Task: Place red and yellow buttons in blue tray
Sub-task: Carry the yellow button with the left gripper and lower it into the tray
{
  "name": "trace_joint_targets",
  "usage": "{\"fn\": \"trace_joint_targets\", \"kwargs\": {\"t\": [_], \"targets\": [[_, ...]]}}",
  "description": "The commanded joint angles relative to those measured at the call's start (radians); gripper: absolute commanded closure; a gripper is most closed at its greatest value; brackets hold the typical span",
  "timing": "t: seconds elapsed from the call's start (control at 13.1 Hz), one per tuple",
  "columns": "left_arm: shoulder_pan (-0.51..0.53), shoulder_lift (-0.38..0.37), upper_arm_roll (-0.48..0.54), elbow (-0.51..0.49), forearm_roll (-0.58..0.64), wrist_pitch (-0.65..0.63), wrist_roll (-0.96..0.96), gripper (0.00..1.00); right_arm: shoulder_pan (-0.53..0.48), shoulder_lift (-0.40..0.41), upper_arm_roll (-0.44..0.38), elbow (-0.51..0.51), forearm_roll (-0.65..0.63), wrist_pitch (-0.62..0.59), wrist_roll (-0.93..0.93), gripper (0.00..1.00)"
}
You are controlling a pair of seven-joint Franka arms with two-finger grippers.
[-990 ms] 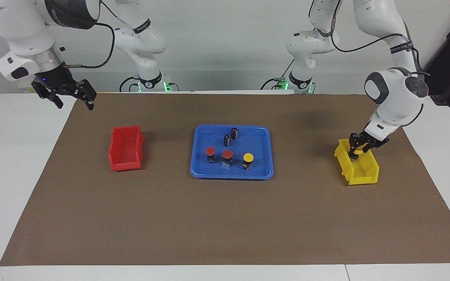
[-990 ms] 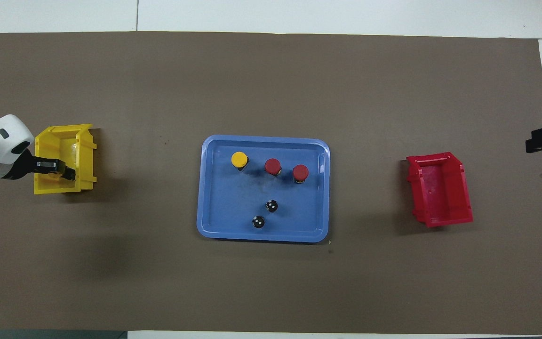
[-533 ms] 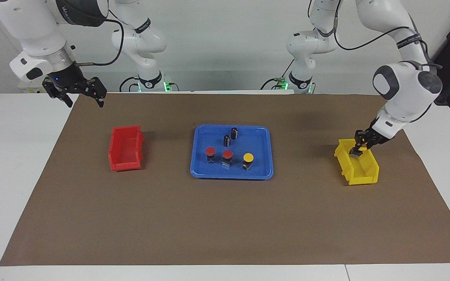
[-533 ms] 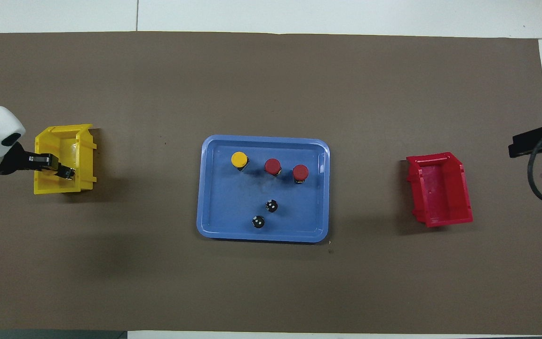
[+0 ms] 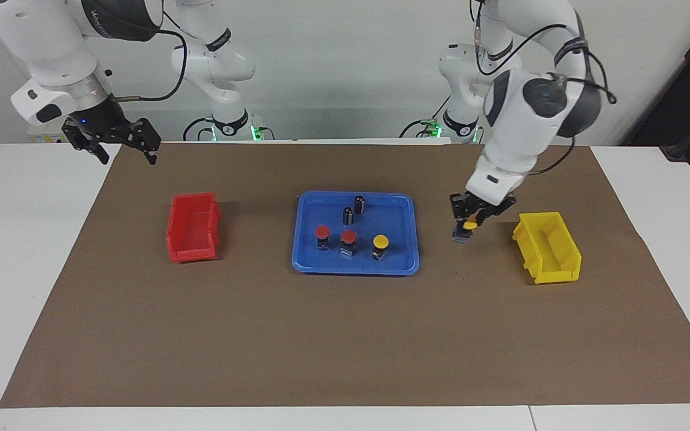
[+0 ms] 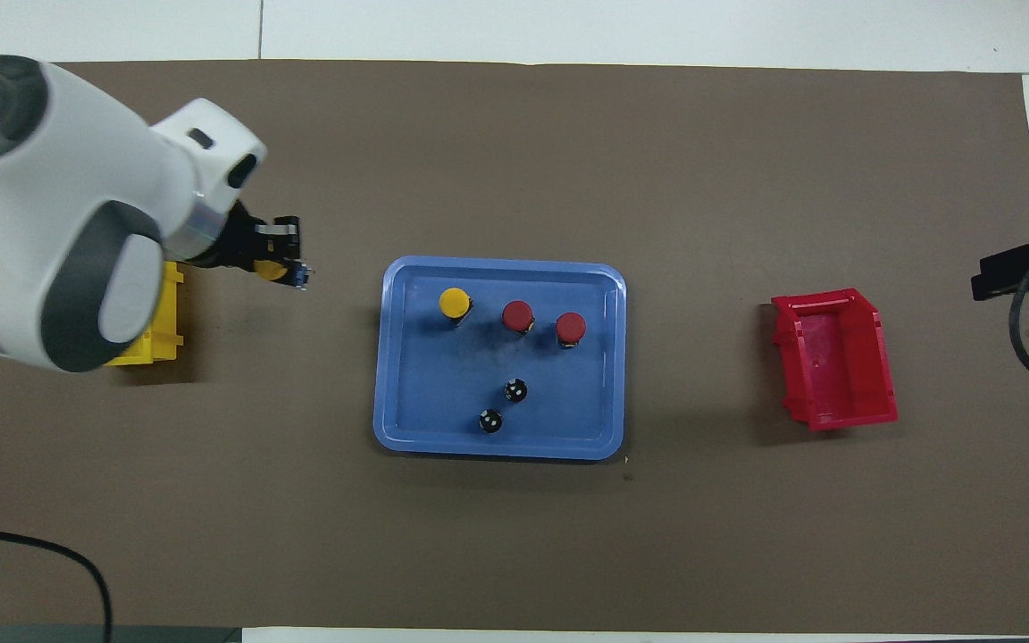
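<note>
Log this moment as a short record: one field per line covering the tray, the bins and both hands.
blue tray: mid-table; holds two red buttons, one yellow button and two dark cylinders
left hand: shut on a second yellow button, in the air over the mat between the blue tray and the yellow bin
yellow bin: toward the left arm's end
red bin: toward the right arm's end
right hand: open, waiting, raised over the mat's edge

The blue tray (image 5: pixel 406 263) and the red bin (image 5: pixel 192 227) look like smooth, slightly glossy plastic; the brown table mat (image 5: pixel 345 341) looks matt, paper-like.
</note>
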State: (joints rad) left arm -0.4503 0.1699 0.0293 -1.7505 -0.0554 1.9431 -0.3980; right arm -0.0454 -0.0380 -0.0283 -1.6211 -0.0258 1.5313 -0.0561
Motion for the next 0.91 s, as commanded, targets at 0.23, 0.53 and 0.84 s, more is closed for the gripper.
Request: {"fn": "trace_joint_targets", "kwargs": {"t": [0.23, 0.53, 0.84], "targets": [[-0.131, 0.014, 0.018, -0.144, -0.063, 0.169, -0.108, 0.99, -0.005, 0.012, 0.001, 0.024, -0.003, -0.022, -0.016, 0.0], [-0.153, 0.013, 0.018, -0.168, -0.077, 0.186, -0.119, 0.99, -0.002, 0.012, 0.001, 0.024, -0.003, -0.025, -0.016, 0.0], [-0.151, 0.016, 0.02, -0.227, -0.077, 0.267, -0.111, 0.99, -0.002, 0.012, 0.001, 0.024, -0.003, -0.023, -0.016, 0.0]]}}
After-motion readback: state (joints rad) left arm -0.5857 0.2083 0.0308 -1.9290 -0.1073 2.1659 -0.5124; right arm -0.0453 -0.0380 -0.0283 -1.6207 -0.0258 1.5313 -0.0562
